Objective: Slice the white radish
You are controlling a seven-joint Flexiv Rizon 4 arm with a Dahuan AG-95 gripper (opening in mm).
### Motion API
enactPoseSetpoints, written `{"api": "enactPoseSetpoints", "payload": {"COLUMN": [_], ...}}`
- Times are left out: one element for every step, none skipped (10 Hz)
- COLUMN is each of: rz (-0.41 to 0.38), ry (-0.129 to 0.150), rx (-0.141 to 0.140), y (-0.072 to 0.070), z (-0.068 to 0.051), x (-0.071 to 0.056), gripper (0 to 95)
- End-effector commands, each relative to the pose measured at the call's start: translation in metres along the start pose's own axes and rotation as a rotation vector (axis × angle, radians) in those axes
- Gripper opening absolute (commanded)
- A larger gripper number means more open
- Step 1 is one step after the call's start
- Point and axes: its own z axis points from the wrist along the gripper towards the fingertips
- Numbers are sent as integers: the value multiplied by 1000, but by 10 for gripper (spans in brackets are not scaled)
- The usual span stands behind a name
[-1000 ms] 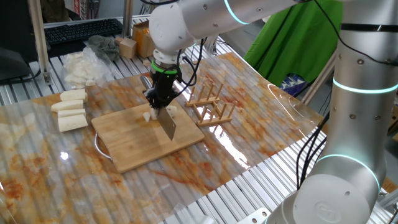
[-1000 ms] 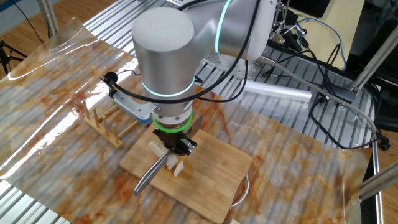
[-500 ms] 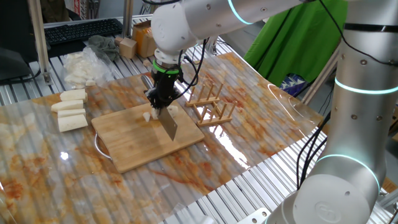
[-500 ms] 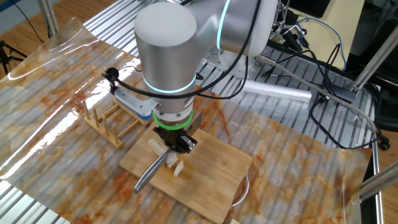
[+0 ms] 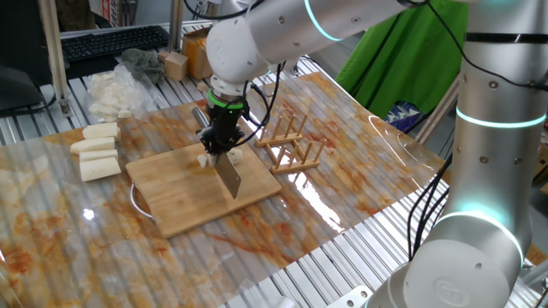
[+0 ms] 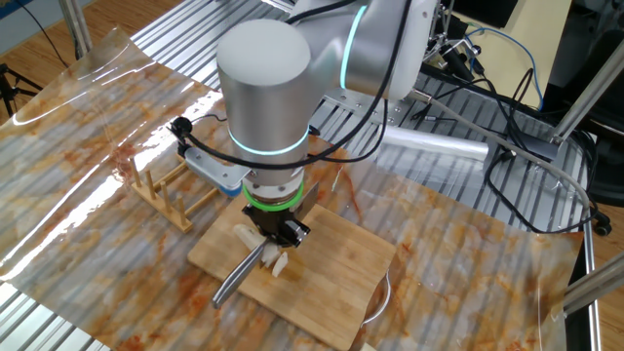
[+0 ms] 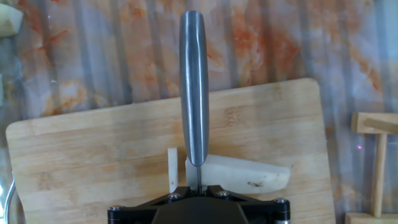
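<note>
Marbled orange-and-cream sheeting covers the slatted table [image 5: 360, 248], w/ the bamboo cutting board [image 5: 184, 201] right under my hand.

1 fixed view: my gripper [image 5: 217, 147] points straight down, clamped on the knife [image 5: 228, 175]; blade slants away below me onto the board. White radish [image 5: 205, 159] sits pale at the base of the blade, directly beneath my fingers. I judge the edge is pressed down through it, mid-cut. Beyond the board, well off to 1 side: 3 longer radish blocks [image 5: 96, 151], and past them white scraps on plastic [image 5: 107, 90]. Wooden rack [image 5: 289, 143] stands just beside my hand on the opposite side, close enough to mind on any sideways move.

Other fixed view: my arm hides part of it. Gripper [image 6: 277, 234] closed on the knife [image 6: 239, 274], radish bits [image 6: 276, 260] pale on either side of the blade, on the board [image 6: 336, 268]. Rack [image 6: 171, 195] just off the board edge.

Hand view: knife handle runs straight out from me. Radish [image 7: 239, 172] lies crosswise under it, tapered end out to 1 side; a thin slice [image 7: 172, 169] stands just apart on the other, so the blade's between the 2. Board [image 7: 93, 162] bare ahead; rack [image 7: 373, 162] at the edge.
</note>
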Motion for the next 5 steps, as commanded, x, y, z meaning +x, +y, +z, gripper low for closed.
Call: {"api": "enactPoseSetpoints", "payload": {"rz": [-4,-6,-9,-10,-9], "ry": [9,8,11,19,17], "rx": [7,11,16,16,15], "y": [-4,-5,-5,-5,-4], "z": [-11,-14,-14,-14,-11], "x": [4,6,6,6,5], "gripper": [0,0,0,0,0]}}
